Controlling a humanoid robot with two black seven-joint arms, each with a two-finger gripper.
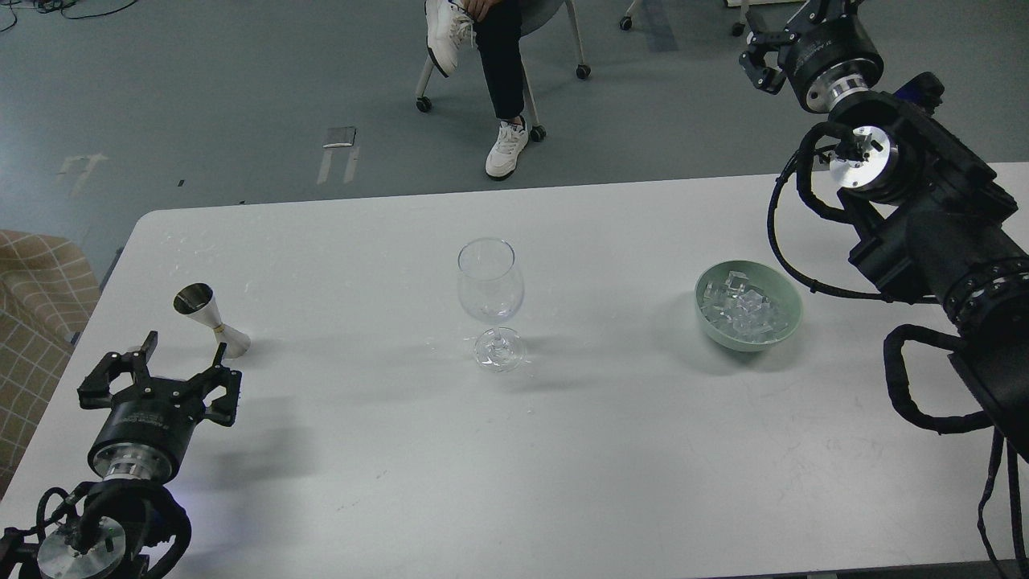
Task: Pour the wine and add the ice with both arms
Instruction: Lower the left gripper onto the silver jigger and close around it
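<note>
Left gripper [183,347] spread open beside the jigger [211,320], right gripper [764,50] raised, finger state unclear, ice [744,310] in bowl [784,326].

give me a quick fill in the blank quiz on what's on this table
1. The ice cubes lie in a green ____.
2. The wine glass stands ____ on the table.
3. The metal jigger stands just beyond the ____ gripper.
4. That gripper's fingers are ____.

Missing words: bowl; upright; left; open
</note>
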